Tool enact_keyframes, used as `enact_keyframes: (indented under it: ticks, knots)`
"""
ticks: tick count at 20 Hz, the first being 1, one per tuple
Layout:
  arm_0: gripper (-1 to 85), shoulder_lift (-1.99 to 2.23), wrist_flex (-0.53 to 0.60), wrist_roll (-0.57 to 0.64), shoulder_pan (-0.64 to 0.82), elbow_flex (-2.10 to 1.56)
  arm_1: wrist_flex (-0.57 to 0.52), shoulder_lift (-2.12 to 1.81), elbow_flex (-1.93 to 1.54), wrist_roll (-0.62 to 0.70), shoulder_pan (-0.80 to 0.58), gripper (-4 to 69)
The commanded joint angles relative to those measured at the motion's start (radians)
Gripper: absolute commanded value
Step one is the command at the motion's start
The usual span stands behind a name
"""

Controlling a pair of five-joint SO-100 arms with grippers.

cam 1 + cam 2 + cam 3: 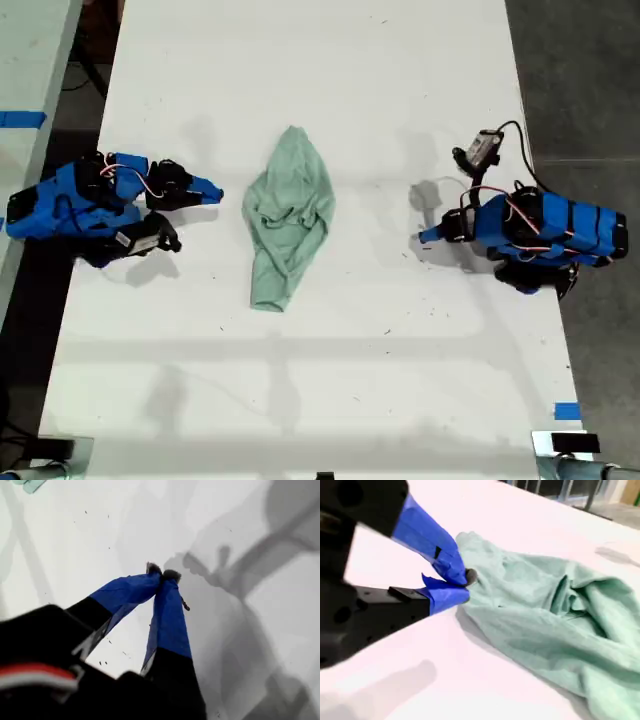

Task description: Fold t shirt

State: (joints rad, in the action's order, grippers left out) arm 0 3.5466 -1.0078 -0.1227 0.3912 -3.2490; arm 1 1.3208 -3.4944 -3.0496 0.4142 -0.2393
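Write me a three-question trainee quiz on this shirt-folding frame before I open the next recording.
1. True or false: the wrinkled pale mint-green fabric t shirt lies spread flat and smooth on the white table.
2. Which sits nearer the shirt: A) my first pincer, or B) my second pincer?
3. Fill in: the jaws of both pincers are ____.
Key: 1 false, it is bunched into a narrow heap; 2 B; 3 shut.
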Motion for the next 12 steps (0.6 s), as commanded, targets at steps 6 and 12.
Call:
enact_keyframes:
  ticks: [6,12]
  knots:
    - [-0.3,0.037,-0.009,0.002,0.003,-0.043,0.0,-0.014,-0.063,-0.008,-0.006,1.0]
    - [-0.1,0.037,-0.009,0.003,0.006,-0.043,0.0,-0.014,-0.063,-0.006,-0.005,1.0]
